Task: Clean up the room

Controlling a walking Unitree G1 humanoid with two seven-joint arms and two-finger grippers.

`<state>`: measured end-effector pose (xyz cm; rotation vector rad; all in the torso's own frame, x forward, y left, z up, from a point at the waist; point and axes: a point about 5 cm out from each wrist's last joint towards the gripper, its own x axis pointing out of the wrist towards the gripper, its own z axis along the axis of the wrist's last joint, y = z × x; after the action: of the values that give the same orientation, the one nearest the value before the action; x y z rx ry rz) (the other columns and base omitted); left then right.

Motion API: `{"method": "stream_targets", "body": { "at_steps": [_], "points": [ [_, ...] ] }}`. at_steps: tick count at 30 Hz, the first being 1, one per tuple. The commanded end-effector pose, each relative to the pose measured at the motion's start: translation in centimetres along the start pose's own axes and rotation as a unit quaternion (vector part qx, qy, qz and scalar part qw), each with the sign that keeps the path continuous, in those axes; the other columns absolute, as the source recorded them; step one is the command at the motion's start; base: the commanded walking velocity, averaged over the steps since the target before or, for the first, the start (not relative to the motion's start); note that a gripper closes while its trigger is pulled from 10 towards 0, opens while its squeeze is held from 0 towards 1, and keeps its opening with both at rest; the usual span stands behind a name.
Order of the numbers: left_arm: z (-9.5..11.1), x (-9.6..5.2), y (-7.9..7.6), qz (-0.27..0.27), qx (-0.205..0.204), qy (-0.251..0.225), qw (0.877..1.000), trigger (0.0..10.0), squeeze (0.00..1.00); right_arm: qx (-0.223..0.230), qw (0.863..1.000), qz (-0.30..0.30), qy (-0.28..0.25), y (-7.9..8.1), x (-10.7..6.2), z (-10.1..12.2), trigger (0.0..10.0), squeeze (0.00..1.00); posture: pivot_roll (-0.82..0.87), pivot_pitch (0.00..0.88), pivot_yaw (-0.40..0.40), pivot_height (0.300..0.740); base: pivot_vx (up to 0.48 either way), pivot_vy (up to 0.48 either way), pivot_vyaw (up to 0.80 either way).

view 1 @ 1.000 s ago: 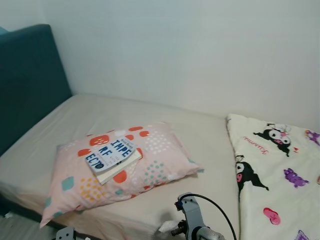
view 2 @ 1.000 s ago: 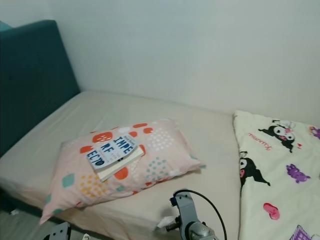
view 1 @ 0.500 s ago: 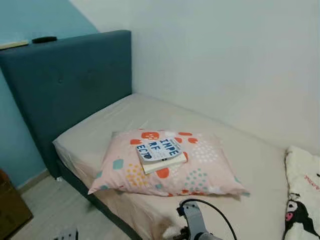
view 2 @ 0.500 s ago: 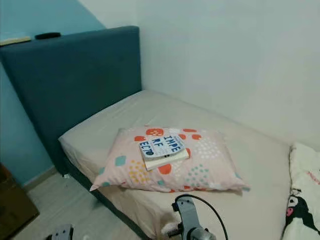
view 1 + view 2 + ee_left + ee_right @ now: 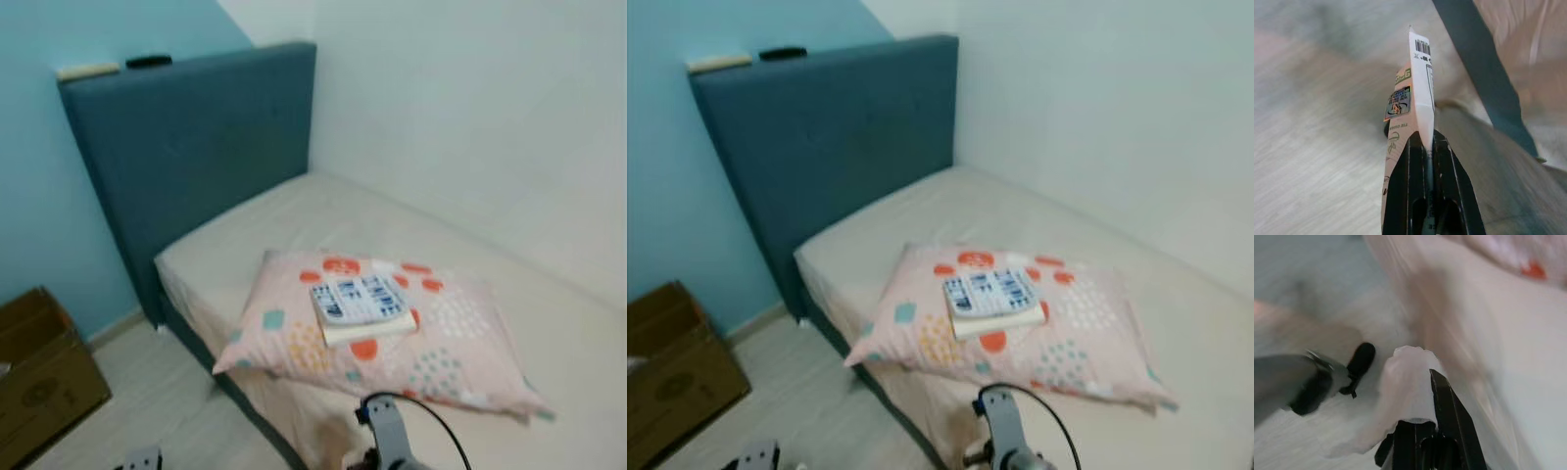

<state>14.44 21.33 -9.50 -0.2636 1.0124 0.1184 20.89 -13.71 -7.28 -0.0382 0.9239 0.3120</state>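
1. A bed (image 5: 294, 211) with a beige sheet stands in the corner of the room, its dark teal headboard (image 5: 196, 157) against the blue wall.
2. A pink patterned pillow (image 5: 441, 343) lies near the bed's front edge, with a book (image 5: 362, 305) lying flat on top of it.
3. On the headboard's top edge rest a pale flat object (image 5: 88, 70) and a dark one (image 5: 148, 61), side by side; what they are cannot be told.
4. A brown cardboard box (image 5: 44, 367) sits on the wooden floor (image 5: 167, 411) beside the bed's head end.
5. The left gripper (image 5: 1426, 142) is clamped on a thin printed paper package (image 5: 1413, 88) with a barcode, held above the floor.
6. The right gripper (image 5: 1422, 396) pinches a crumpled white tissue (image 5: 1405, 382), close to the bed's hanging sheet.
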Motion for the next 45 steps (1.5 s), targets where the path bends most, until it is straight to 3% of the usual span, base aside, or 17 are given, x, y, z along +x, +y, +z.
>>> {"method": "stream_targets", "body": {
  "at_steps": [1,7,13,17,20,21,22,27,33,37,38,41,45],
  "points": [
    [-0.3,0.0,-0.2,0.000,0.006,0.006,1.000,10.0,0.00,0.015,1.000,0.001,0.003,-0.2,-0.1,-0.5,10.0,0.00,0.17,0.000,-0.099,0.740,0.000,0.000,0.61],
    [-0.1,0.1,-0.3,0.012,0.009,0.002,1.000,10.0,0.00,0.023,1.000,0.010,-0.002,0.1,-0.1,-0.6,10.0,0.00,0.16,0.000,-0.096,0.740,0.000,0.000,0.61],
    [0.8,0.4,-1.0,0.012,0.023,-0.007,1.000,10.0,0.00,0.034,0.999,-0.001,-0.001,-0.7,-0.3,-0.8,10.0,0.00,0.18,0.000,-0.113,0.740,0.000,0.000,0.60],
    [1.7,0.8,-2.2,-0.005,0.018,-0.022,1.000,10.0,0.00,0.035,0.999,-0.022,-0.007,-2.3,-0.6,-0.2,10.0,0.00,0.17,0.000,-0.105,0.740,0.000,0.000,0.61],
    [2.1,1.0,-3.2,-0.024,0.040,-0.019,0.999,10.0,0.00,0.052,0.995,-0.067,-0.047,-5.2,-1.3,2.2,10.0,0.00,0.12,0.000,-0.086,0.740,0.000,0.000,0.61],
    [2.1,1.0,-3.2,-0.024,0.040,-0.019,0.999,10.0,0.00,0.052,0.995,-0.067,-0.047,-5.2,-1.3,2.2,10.0,0.00,0.12,0.000,-0.086,0.740,0.000,0.000,0.61],
    [2.5,1.1,-3.6,-0.030,0.061,-0.017,0.998,10.0,0.00,0.055,0.993,-0.085,-0.062,-6.4,-1.6,3.2,10.0,0.00,0.11,0.000,-0.081,0.740,0.000,0.000,0.61],
    [4.2,1.3,-4.5,-0.043,0.084,-0.031,0.995,10.0,0.00,0.052,0.990,-0.110,-0.077,-8.1,-2.2,4.6,10.0,0.00,0.08,0.000,-0.072,0.740,0.000,0.000,0.61],
    [6.5,1.5,-5.6,-0.058,0.120,-0.054,0.990,10.0,0.00,0.034,0.994,-0.085,-0.064,-6.4,-1.6,4.0,10.0,0.00,0.09,0.000,-0.068,0.740,0.000,0.000,0.61],
    [7.6,1.5,-5.6,-0.049,0.139,-0.068,0.987,10.0,0.00,0.037,0.998,-0.025,-0.053,-3.4,-0.7,2.8,10.0,0.00,0.10,0.000,-0.068,0.740,0.000,0.000,0.61],
    [7.6,1.5,-5.6,-0.049,0.139,-0.068,0.987,10.0,0.00,0.037,0.998,-0.025,-0.053,-3.4,-0.7,2.8,10.0,0.00,0.10,0.000,-0.068,0.740,0.000,0.000,0.61],
    [7.8,1.4,-4.7,-0.036,0.148,-0.071,0.986,10.0,0.00,0.036,0.997,0.013,-0.073,-2.0,-0.3,3.6,10.0,0.00,0.10,0.000,-0.054,0.740,0.000,0.000,0.60],
    [7.5,1.2,-3.3,-0.010,0.147,-0.065,0.987,10.0,0.00,0.003,0.996,0.028,-0.084,-1.1,0.0,4.8,10.0,0.00,0.10,0.000,-0.039,0.740,0.000,0.000,0.61]
  ]
}}
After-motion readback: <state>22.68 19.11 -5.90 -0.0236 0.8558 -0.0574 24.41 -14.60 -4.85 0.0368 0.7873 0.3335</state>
